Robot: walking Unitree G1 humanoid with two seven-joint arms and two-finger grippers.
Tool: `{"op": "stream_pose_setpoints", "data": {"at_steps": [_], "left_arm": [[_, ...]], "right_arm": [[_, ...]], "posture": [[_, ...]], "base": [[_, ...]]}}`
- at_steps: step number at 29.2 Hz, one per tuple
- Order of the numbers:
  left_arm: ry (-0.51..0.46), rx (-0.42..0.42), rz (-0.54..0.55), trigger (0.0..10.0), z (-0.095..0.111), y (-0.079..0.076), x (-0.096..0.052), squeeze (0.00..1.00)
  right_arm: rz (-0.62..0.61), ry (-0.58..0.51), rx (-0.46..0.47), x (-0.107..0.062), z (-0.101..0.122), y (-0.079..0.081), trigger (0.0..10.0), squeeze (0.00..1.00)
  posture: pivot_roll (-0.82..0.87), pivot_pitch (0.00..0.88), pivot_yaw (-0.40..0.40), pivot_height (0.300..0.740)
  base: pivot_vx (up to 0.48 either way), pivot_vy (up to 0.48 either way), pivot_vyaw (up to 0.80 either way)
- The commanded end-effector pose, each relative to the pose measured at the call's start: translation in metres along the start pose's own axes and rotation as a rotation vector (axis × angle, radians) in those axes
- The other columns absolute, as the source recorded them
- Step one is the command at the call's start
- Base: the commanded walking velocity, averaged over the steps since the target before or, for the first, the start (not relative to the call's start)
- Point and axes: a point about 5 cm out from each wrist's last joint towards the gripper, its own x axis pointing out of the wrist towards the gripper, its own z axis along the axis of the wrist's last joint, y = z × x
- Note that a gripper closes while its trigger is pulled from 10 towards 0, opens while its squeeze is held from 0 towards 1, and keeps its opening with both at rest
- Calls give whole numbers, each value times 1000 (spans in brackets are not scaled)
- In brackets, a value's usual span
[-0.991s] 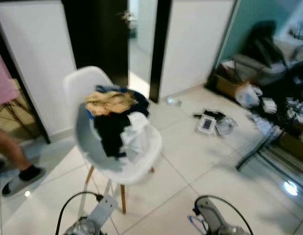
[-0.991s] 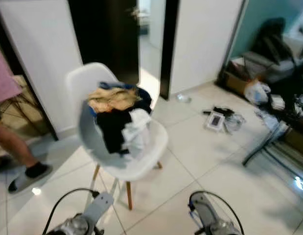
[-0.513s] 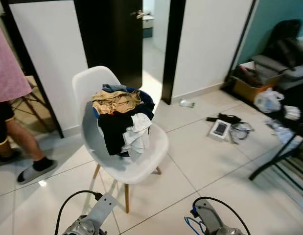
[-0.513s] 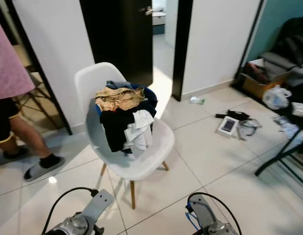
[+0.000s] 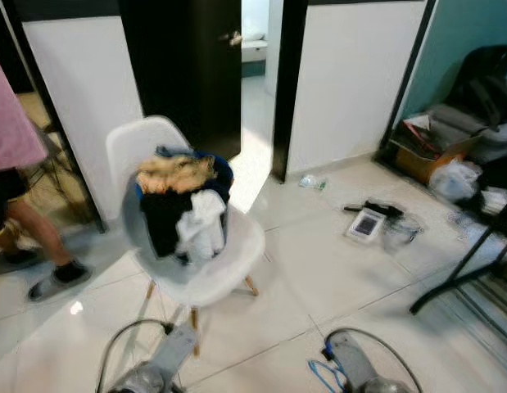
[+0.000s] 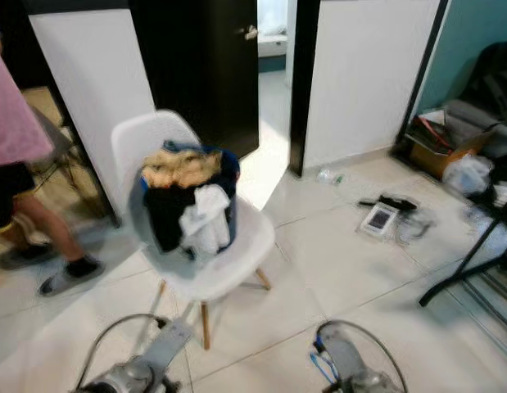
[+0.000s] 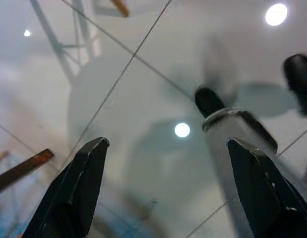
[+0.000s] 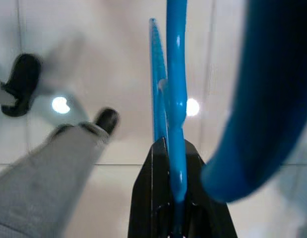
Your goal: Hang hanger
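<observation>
Compared with the frames a moment back the whole picture slides over, so that's the head camera turning, not the furniture: the white chair (image 5: 183,246) with its clothes pile (image 5: 179,201) sits further left and the far-side clutter sits a bit lower, and it's all a bit smeared, so I'd guess the robot is walking. In the left eye view the person (image 5: 20,176) in the pink top stands at the left edge, the dark door (image 5: 187,74) is ajar behind the chair, and down at the bottom there's a bit of blue by the right arm, which is the hanger (image 5: 321,375). Right eye view shows the same scene, with the blue loop just beside the arm again. Left wrist view: the left gripper (image 7: 173,191) has its two black fingers spread wide with nothing between them, just floor tiles (image 7: 143,74) below. Right wrist view is the useful one: the right gripper (image 8: 175,198) is pinching the blue hanger, fingers pressed tight on the thin bar, something the head views can't tell you. Progress-wise, I'd say the hanger is picked up and being carried, but I can't make out any rail or hook to hang it on, so the actual hanging is all still to do.
</observation>
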Motion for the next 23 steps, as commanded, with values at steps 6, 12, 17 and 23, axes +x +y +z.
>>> {"op": "stream_pose_setpoints", "data": {"at_steps": [6,12,17,23], "left_arm": [[3,10,46,10000,-1,5,-1,0],[-33,-32,134,10000,0,9,-1,0],[-98,-167,307,10000,0,15,-3,0],[-134,-226,408,10000,0,18,-5,0]], "right_arm": [[-13,-31,-6,1,10,2,10000,0],[-17,-33,-5,1,10,1,10000,0],[-19,-36,-3,0,10,1,10000,0],[-19,-39,-1,0,10,1,10000,0]], "posture": [[2,0,-13,740],[3,0,-14,740],[4,0,-16,740],[2,0,-16,740]], "base": [[0,0,138],[0,0,0],[73,0,0],[368,0,0]]}}
